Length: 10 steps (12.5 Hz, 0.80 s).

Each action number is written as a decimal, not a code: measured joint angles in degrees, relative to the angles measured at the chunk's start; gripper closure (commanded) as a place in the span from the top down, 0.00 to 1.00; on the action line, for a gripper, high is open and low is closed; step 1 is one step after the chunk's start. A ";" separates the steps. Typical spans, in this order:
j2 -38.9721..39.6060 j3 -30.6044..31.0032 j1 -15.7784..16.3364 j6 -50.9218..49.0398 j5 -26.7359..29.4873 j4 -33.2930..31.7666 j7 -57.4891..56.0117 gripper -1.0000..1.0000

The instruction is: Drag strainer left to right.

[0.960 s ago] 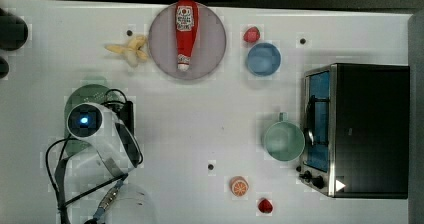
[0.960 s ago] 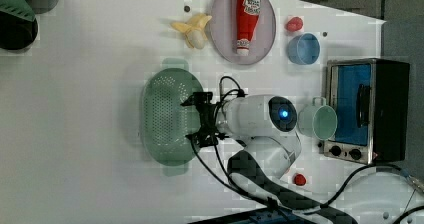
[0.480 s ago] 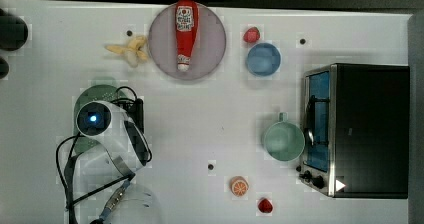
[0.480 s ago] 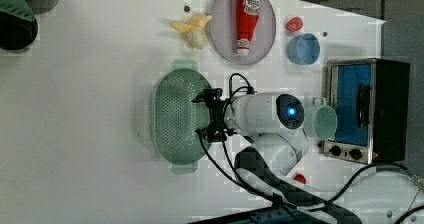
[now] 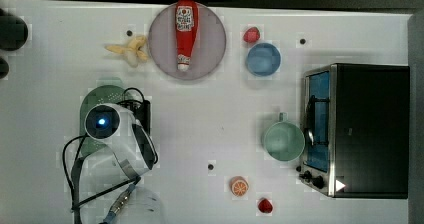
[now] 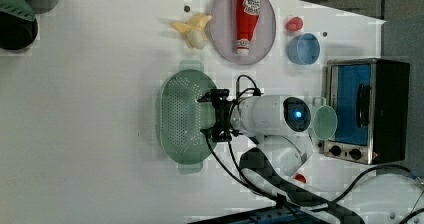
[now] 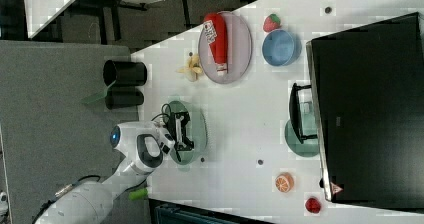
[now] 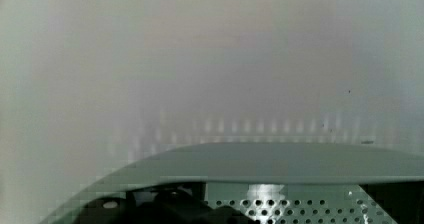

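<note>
1. Top view: we log a white table (image 5: pixel 210 114); the strainer (image 5: pixel 102 96) lies at the top view's left, under the arm.
2. Left view: gripper (image 6: pixel 212 115), jaws spread wide, over the strainer's (image 6: pixel 182 116) rim.
3. Right view: grey floor (image 7: pixel 50 84) beside the table (image 7: pixel 250 119).
4. Wrist view: strainer rim (image 8: pixel 280 161) on the pale tabletop (image 8: pixel 200 59).

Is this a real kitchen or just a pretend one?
Probably a pretend kitchen set up on a white lab table: a toaster oven, a mint-green strainer and toy-looking food like the banana, with a robot arm working there.
</note>
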 measured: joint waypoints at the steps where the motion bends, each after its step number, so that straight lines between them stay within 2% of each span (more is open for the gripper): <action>1: -0.21 -0.24 -0.59 -0.06 -0.05 -0.56 -0.06 1.00; 4: -3.48 -1.60 -4.18 -1.51 0.59 -4.48 -2.97 1.00; 8: -3.72 -9.29 -6.26 -0.56 -1.40 -4.48 -8.11 1.00; 10: -3.39 -11.03 -8.54 -1.18 -1.41 -4.59 -11.81 1.00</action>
